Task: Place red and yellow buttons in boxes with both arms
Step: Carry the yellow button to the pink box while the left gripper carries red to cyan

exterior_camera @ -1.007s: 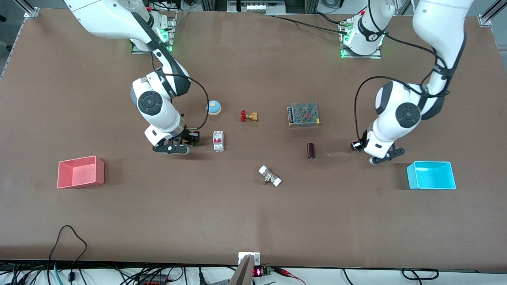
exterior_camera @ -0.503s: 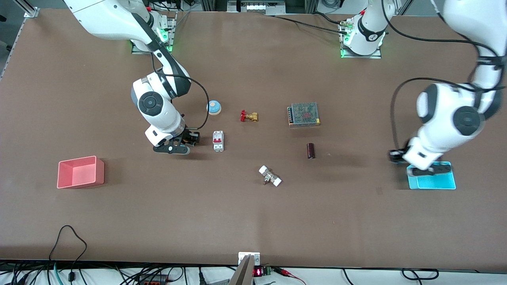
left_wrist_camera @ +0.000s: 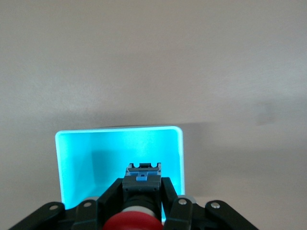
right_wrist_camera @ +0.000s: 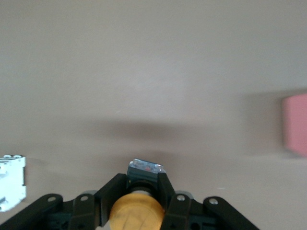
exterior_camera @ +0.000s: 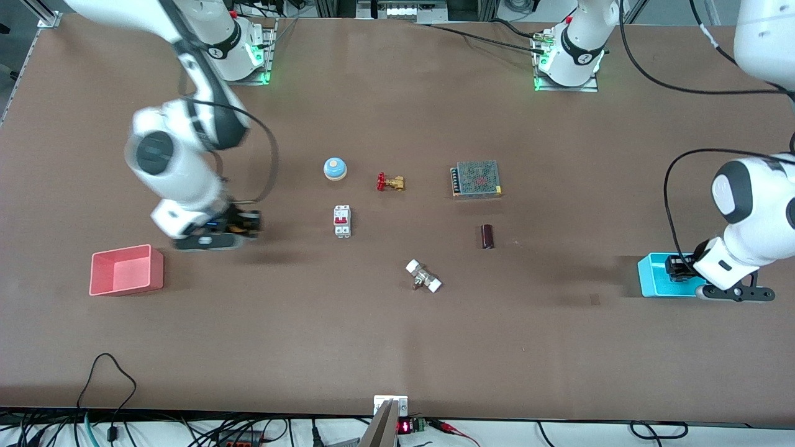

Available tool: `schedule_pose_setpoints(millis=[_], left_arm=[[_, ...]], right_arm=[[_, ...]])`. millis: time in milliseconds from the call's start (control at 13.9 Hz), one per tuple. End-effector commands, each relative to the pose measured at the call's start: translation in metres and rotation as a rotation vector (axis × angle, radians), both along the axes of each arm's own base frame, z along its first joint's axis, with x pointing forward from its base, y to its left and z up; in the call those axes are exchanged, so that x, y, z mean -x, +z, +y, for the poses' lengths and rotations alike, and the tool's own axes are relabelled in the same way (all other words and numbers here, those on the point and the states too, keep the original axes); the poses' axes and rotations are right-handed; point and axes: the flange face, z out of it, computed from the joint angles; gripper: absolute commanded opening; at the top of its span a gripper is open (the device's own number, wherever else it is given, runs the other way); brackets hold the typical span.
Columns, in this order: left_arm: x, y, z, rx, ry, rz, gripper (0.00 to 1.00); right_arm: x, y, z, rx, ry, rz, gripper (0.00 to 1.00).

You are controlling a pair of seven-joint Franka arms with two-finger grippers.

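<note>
Front view: left gripper (exterior_camera: 733, 292) hangs over the cyan box (exterior_camera: 652, 276); right gripper (exterior_camera: 208, 239) is over bare table beside the pink box (exterior_camera: 127, 269), both boxes seemingly empty

Left wrist view: jaws clamp the red button (left_wrist_camera: 134, 218) above the cyan bin, release left

Right wrist view: jaws clamp the yellow button (right_wrist_camera: 136, 211); pink box not yet reached

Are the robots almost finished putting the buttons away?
Not yet. No button is in a box, but both are picked up. The left claw holds the red button over the cyan box, so it looks ready to drop. The right claw holds the yellow button over the table, not yet at the pink box.
</note>
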Motion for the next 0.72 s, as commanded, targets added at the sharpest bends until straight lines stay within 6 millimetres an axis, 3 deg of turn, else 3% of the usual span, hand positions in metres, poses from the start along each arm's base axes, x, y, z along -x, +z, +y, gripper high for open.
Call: schedule_pose_setpoints(millis=[0,216,359,503,647], left_arm=[[-0.007,-0.018,0.016,0.009,-0.001,0.017,0.24],[-0.002,-0.034,0.026,0.016,0.018,0.037,0.25],[-0.001,-0.04,0.03,0.019,0.026,0.045,0.25],[0.0,-0.047,0.032,0.021,0.03,0.052,0.25],[0.001,-0.058,0.032,0.026,0.033,0.061,0.25]], right_arm=[[-0.016,0.038,-0.043,0.012,0.066,-0.001,0.18],[-0.036,0.053,-0.104,-0.068,0.123,0.004,0.19],[-0.046,0.043,-0.149,-0.073,0.134,0.002,0.19],[-0.055,0.033,-0.181,-0.076,0.128,0.003,0.19],[-0.065,0.01,-0.217,-0.082,0.167,0.01,0.19]])
